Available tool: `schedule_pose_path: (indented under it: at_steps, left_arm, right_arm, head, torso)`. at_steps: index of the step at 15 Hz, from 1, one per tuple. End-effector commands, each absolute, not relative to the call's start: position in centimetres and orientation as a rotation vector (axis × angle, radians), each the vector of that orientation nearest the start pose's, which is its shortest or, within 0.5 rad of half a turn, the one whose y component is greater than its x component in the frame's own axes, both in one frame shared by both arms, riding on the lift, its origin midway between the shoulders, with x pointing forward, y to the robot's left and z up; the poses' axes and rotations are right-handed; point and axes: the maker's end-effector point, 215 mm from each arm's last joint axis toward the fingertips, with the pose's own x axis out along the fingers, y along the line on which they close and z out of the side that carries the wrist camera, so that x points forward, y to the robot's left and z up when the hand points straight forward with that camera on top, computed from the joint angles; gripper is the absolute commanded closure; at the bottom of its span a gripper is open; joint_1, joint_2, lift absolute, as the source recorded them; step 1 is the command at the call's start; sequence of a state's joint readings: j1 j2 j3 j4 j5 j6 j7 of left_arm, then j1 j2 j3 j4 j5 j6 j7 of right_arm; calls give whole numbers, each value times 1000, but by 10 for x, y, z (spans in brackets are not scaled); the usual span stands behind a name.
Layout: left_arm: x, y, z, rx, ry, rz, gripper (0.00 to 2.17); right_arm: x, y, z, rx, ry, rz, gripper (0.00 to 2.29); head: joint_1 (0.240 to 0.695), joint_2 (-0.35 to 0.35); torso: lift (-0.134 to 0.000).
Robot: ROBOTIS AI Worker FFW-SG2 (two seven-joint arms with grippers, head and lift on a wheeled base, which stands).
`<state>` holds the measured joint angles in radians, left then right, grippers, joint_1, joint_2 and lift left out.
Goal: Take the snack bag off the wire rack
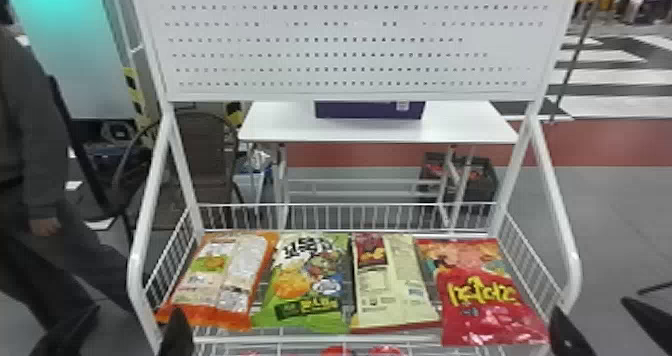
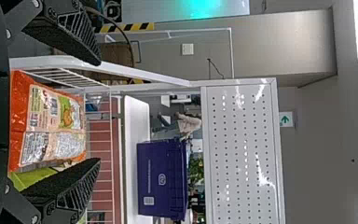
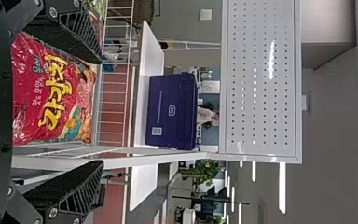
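Rack (image 1: 300, 339): white wire basket with bent tubular sides, a flat perforated panel (image 1: 350, 45) above
Snack bags: glossy, creased pillow shapes, all four lying side by side in the basket, orange bag (image 1: 220, 280), green bag (image 1: 305, 285), cream bag (image 1: 392, 280), red bag (image 1: 487, 305)
Purple bin (image 2: 163, 179): lower strip under the panel in the head view, tall front face in both wrist views
Left gripper (image 1: 136, 311): ridged black jaws apart, near the orange bag's front end, clamped on nothing
Right gripper (image 1: 592, 309): jaws apart, just beside the red bag's front corner, holding nothing
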<state>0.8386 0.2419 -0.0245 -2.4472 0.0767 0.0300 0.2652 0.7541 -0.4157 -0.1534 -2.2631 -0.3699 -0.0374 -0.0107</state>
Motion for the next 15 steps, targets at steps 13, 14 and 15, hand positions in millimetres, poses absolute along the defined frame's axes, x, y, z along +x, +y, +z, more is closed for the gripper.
schedule_pose_path:
  at_steps: [13,14,15]
  left_arm:
    - [358,248,-253,68,-13,62,164]
    - [357,250,-254,70,-9,63,164]
    - [356,250,-255,72,-7,63,164]
  right_arm:
    - [433,-266,-332,-35,90,169,134]
    - [439,-259,-338,-33,96,178,134]
    - [447,-250,-345,-36,102,187,134]
  head:
    - [499,0]
    - [499,0]
    - [499,0]
  torso:
    - [0]
    - [0]
    - [0]
